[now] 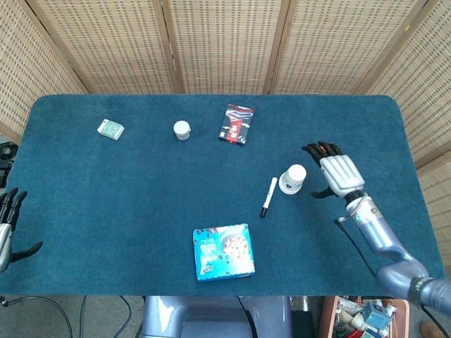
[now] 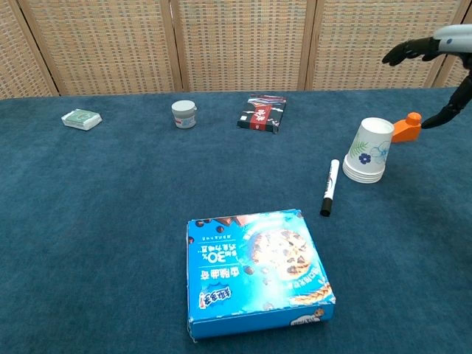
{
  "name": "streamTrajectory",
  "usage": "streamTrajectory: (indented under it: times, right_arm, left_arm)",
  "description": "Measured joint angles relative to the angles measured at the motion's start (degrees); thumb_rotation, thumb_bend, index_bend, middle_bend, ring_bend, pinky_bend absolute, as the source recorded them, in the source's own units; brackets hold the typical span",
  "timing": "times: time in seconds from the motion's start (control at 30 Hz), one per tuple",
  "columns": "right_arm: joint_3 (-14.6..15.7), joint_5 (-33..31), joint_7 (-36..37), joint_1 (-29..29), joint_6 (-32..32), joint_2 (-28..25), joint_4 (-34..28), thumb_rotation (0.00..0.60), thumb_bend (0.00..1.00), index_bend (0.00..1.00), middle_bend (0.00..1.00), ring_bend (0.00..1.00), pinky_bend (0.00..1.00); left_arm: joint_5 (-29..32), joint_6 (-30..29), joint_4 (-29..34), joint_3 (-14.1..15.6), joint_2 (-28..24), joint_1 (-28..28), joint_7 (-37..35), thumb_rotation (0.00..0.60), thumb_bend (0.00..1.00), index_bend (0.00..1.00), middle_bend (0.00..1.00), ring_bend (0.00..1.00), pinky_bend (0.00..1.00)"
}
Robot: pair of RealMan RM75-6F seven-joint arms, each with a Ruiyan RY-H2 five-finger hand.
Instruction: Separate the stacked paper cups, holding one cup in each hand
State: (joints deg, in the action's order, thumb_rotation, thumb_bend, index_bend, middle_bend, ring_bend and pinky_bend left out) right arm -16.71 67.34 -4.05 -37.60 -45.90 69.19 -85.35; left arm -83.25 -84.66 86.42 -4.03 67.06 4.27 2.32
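While our left hand (image 1: 7, 225) hung at the table's (image 1: 106, 204) near left edge, fingers spread and holding nothing, we held our right hand (image 1: 337, 172) just right of the stacked paper cups (image 1: 292, 179), fingers apart and empty, not touching them. The cups stood upside down on the blue cloth. A marker (image 1: 268, 196) lay just left of them. An orange object (image 2: 405, 127) sat beyond the cups, under that hand.
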Motion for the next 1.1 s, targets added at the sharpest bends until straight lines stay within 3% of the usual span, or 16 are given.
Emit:
streamTrajectory:
  times: [0.37, 0.77, 1.1]
  right_arm:
    - [0.7, -8.2, -4.5, -6.2, 6.0, 7.7, 8.9, 0.6, 0.24, 0.19, 0.3, 0.19, 0.25]
    - [1.3, -12.6, -5.5, -9.2, 7.4, 12.9, 16.5, 0.6, 0.27, 0.34, 0.43, 0.32, 0.47]
    - [1.5, -11.7, -2.7, -9.8, 7.4, 15.7, 21.1, 0.6, 0.33, 0.54, 0.59, 0.48, 0.61]
  left_arm:
    - [2.2, 2.0, -0.3, -0.5, 0.7, 0.9, 1.8, 0.6, 0.13, 0.0, 0.0, 0.0, 0.0]
    - [3.6, 3.2, -0.8, -0.9, 1.1, 1.5, 2.2, 0.6, 0.13, 0.0, 0.0, 0.0, 0.0]
    - [3.9, 3.2, -0.8, -1.0, 1.0, 1.6, 2.1, 0.6, 0.13, 0.0, 0.0, 0.0, 0.0]
